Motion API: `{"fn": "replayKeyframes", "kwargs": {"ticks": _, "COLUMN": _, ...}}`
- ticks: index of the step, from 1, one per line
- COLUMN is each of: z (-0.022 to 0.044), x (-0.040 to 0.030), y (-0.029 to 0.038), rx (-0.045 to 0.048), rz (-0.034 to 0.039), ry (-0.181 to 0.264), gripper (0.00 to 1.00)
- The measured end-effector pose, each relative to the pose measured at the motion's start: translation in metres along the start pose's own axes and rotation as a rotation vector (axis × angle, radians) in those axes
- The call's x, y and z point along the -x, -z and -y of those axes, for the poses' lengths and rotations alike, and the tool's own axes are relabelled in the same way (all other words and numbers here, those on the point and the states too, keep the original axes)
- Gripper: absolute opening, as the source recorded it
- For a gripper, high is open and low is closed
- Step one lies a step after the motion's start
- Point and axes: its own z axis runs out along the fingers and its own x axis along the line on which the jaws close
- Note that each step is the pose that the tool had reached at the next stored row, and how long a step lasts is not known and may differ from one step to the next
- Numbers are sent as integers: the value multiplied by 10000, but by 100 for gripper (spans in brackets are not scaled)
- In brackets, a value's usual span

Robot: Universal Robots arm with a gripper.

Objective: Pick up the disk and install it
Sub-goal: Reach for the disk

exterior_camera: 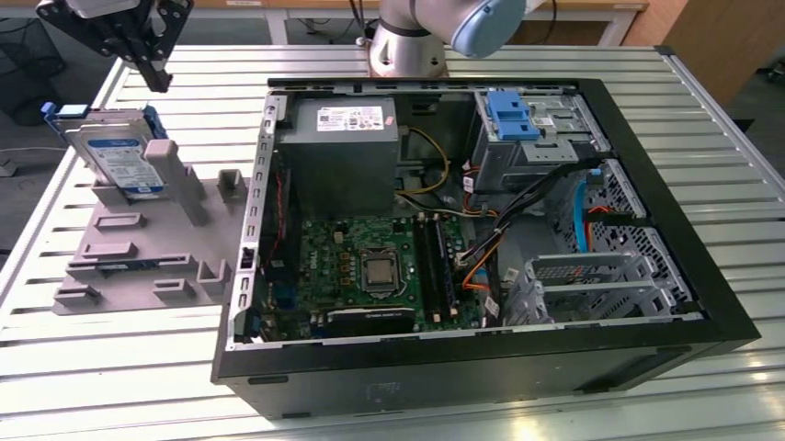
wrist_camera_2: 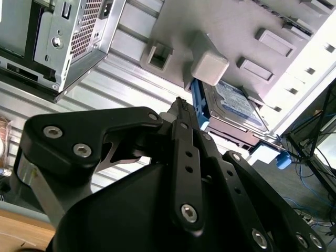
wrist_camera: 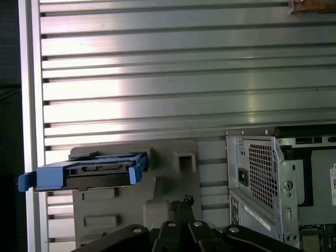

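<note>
— Where is your hand right now?

— My gripper (exterior_camera: 156, 81) hangs above the table (exterior_camera: 368, 64) with its fingers pressed together. There is nothing between them.

— And the disk?

— It's lower than my fingertips and off to one side, not straight under them. The disk (exterior_camera: 117, 156) stands on edge, leaning in a grey stand (exterior_camera: 135, 248). It's near me, but we aren't touching.

— Which way does it run?

— In the first wrist view I look down on the disk (wrist_camera: 89, 173) as a long thin bar with blue ends. Its long axis runs sideways, and my fingertips sit past one end, not over the middle.

— What's on your other side?

— The open computer case (exterior_camera: 687, 303). So I judge the gap that matters is sideways along that edge, on the side away from the case.
</note>
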Motion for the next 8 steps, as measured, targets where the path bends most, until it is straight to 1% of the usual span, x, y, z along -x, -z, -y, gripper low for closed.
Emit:
{"fn": "replayKeyframes", "kwargs": {"ticks": 7, "z": -1, "x": -14, "y": 0, "rx": 0, "rz": 0, "ry": 0, "gripper": 11}}
{"fn": "replayKeyframes", "kwargs": {"ticks": 8, "z": -1, "x": -28, "y": 0, "rx": -1, "rz": 0, "ry": 0, "gripper": 11}}
